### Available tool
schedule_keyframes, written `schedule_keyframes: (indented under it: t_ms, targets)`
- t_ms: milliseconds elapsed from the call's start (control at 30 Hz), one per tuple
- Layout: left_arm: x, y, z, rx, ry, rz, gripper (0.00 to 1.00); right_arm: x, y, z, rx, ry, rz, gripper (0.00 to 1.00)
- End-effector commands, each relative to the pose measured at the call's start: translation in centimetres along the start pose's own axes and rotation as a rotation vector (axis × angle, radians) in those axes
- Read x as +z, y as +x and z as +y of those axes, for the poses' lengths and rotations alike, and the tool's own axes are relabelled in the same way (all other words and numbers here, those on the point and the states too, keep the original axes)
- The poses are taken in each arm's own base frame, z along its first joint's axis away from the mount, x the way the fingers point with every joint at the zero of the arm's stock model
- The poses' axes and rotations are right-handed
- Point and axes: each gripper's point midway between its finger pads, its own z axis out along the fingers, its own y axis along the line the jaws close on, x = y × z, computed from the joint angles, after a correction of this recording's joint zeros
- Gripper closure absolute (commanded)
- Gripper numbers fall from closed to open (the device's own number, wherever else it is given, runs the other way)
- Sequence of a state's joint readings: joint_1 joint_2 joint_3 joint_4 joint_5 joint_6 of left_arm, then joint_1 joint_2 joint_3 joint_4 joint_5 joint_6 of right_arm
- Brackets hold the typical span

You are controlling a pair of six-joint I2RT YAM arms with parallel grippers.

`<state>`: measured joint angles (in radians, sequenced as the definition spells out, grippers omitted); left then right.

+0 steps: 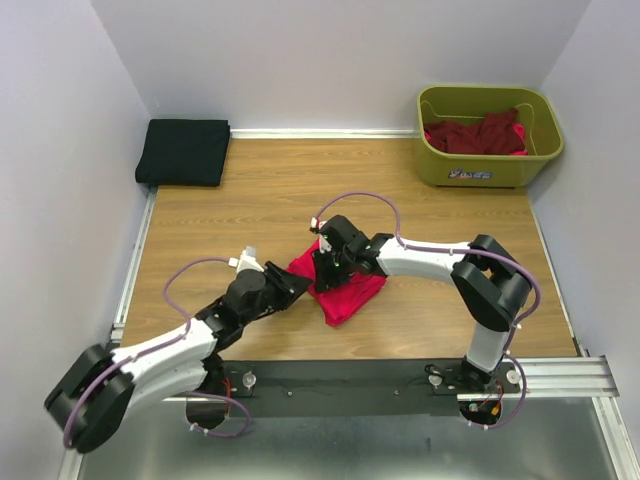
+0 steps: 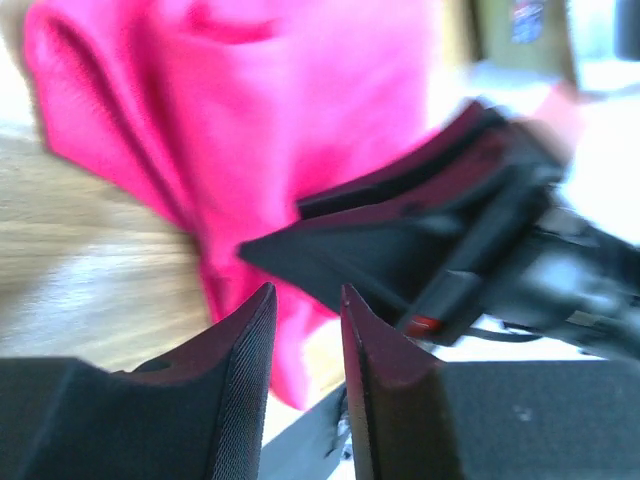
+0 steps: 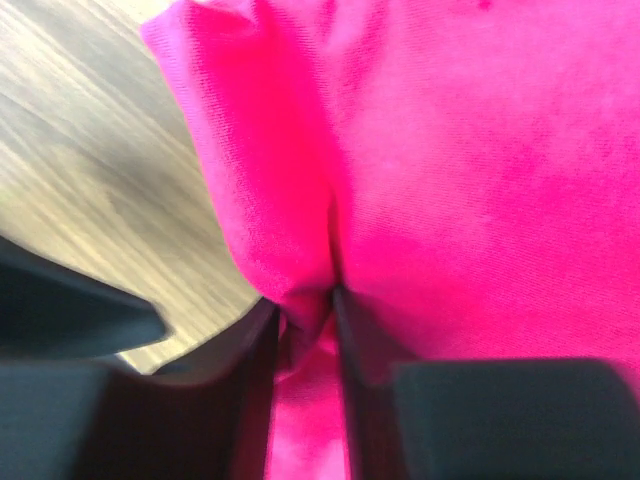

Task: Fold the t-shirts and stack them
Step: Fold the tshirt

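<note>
at table (image 1: 250, 195) centre, toward near edge: pink t-shirt (image 1: 342, 292) crumpled, both pincers at its left edge. right gripper (image 1: 325, 270) nearly closed, cloth fold wedged between fingers (image 3: 362, 350). left gripper (image 1: 299, 283) slightly parted, empty, just beside shirt. bare wood all round; black t-shirt (image 1: 184, 152) folded at far left corner.

A fixed camera, high behind the near edge, looks down over the whole wooden table (image 1: 260, 200). The two wrist cameras peer forward past their own fingers (image 2: 235, 390) from very close range. All three views share the bright pink shirt (image 1: 350, 295) at mid-table.
</note>
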<state>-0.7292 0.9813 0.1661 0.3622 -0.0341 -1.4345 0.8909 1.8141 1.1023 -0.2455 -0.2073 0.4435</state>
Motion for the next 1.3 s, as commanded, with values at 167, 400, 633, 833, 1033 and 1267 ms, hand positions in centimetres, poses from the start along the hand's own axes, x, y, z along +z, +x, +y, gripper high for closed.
schedule_keyframes:
  t_ms: [167, 400, 633, 833, 1033, 1267]
  targets:
    - [-2.5, -3.5, -1.8, 0.040, -0.048, -0.168, 0.54, -4.1, -3.2, 2.4, -0.038, -0.037, -0.114, 0.44]
    - [-2.0, -5.2, -5.9, 0.152, -0.034, -0.221, 0.55, -9.0, -4.9, -0.4, -0.057, 0.098, -0.205, 0.37]
    - [2.0, -3.7, -6.5, 0.259, -0.042, -0.122, 0.72, -12.3, -5.1, -4.7, 0.058, 0.014, -0.221, 0.45]
    - [3.8, -1.8, 0.6, 0.235, -0.177, -0.047, 0.83, -12.2, -4.3, -7.0, 0.116, -0.024, -0.202, 0.47]
    - [3.5, -1.4, 4.2, 0.206, -0.221, -0.035, 0.84, -12.9, -4.3, -4.9, 0.097, -0.162, -0.196, 0.50]
    - [3.5, -2.1, 1.5, 0.223, -0.175, -0.053, 0.84, -12.9, -2.2, 2.0, 0.028, -0.541, -0.092, 0.51]
